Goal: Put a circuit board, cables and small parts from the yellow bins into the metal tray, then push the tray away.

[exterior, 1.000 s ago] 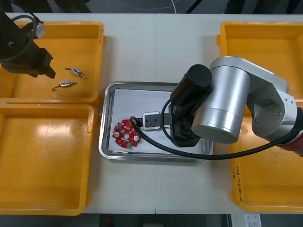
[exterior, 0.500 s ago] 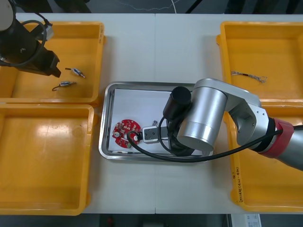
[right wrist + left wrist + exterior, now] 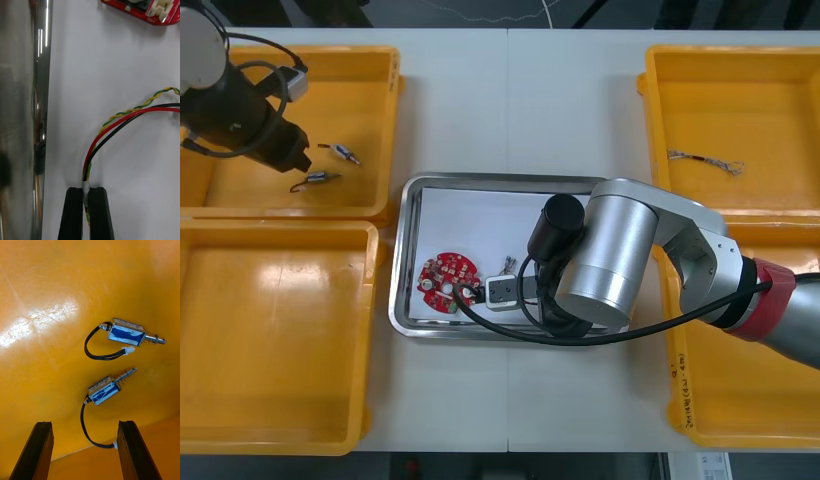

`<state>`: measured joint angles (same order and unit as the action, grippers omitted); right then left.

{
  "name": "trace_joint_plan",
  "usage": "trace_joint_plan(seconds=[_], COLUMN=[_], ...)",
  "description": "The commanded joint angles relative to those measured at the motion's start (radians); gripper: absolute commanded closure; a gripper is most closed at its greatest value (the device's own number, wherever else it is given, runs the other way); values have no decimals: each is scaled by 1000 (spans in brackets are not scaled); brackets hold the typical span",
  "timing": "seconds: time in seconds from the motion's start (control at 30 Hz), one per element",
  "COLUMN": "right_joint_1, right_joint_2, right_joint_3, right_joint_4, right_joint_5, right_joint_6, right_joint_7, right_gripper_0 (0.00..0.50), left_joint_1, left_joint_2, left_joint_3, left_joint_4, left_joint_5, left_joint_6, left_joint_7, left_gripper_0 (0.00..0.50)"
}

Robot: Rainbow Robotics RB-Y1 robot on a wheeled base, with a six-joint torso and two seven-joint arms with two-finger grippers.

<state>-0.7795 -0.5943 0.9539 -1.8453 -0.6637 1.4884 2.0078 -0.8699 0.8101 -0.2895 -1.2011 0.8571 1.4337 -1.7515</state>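
right pincer [image 3: 86,189] pinches cable [image 3: 123,116] in tray [image 3: 405,300] beside board [image 3: 446,283]; left pincer [image 3: 84,423] spread over bin's [image 3: 370,100] small metal parts [image 3: 125,333].

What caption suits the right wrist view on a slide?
Right gripper shut on the red and yellow cable inside the metal tray, near the red circuit board.

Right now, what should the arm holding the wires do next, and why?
Probably open the right end effector: it's shut on the cable, which seems to rest on the tray's white floor near the board. The left end effector hangs open over two small parts.
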Motion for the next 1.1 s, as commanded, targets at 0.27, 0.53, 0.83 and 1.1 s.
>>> trace_joint_plan(seconds=[0.27, 0.53, 0.83, 1.1], right_joint_1=[8, 8, 8, 8], right_joint_2=[22, 56, 105, 120], right_joint_3=[-37, -121, -307, -477], right_joint_4=[-40, -41, -97, -169], right_joint_5=[23, 21, 23, 23], right_joint_6=[-5, 32, 201, 389], right_joint_7=[8, 11, 5, 5], right_gripper_0=[70, 68, 67, 67], left_joint_1=[-54, -54, -54, -54], left_joint_2=[-46, -68, -69, -69], left_joint_3=[-74, -102, -146, -149], left_joint_4=[32, 71, 98, 118], left_joint_5=[5, 5, -1, -1], left_joint_6=[-81, -133, -190, -208], left_joint_7=[33, 30, 32, 30], left_gripper_0=[0, 0, 0, 0])
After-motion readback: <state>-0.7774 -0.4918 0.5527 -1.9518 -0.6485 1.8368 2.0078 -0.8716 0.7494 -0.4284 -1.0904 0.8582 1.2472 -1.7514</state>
